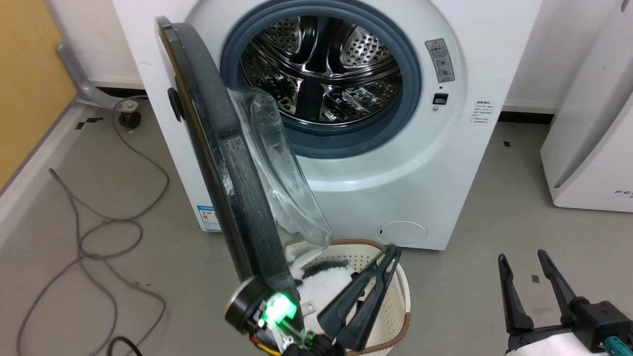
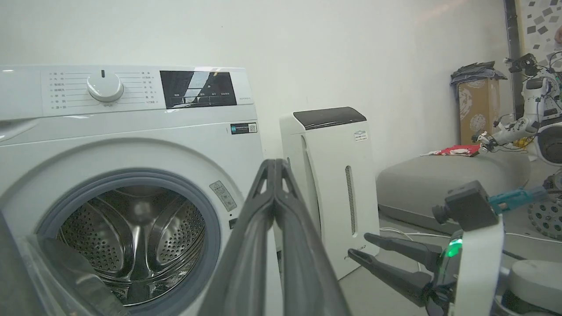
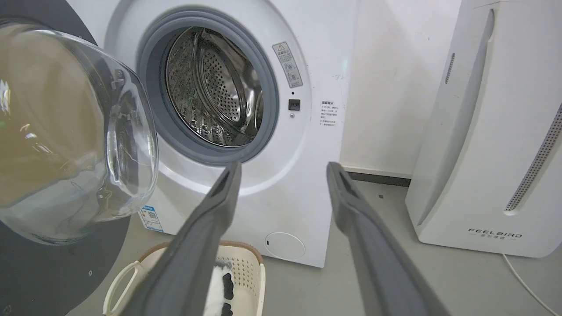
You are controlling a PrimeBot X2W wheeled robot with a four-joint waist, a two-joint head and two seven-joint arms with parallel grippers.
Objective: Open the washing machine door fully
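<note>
"Where does the washing machine door stand?"

"The washing machine door [image 1: 225,163] is swung out from the white washing machine [image 1: 420,188], hinged on my left, and I see it nearly edge-on from my head. Its clear glass bowl [image 1: 282,188] bulges toward my right, and the steel drum [image 1: 321,64] lies open to view behind it."

"And your left end effector?"

"My left end effector [image 1: 390,254] has its two dark fingers pressed together, pinching nothing. It sits by the door's free edge, fingers slanting up over the white basket [image 1: 395,301] on the floor [image 1: 460,306], where something fluffy and white [image 1: 326,287] lies. Whether my wrist touches the door I cannot tell."

"The right one?"

"My right end effector [image 1: 521,256] is spread wide and empty, well apart from the door, above the grey floor near the tall white appliance [image 1: 588,148]. A grey cable [image 1: 79,232] loops on the floor to my left."
</note>
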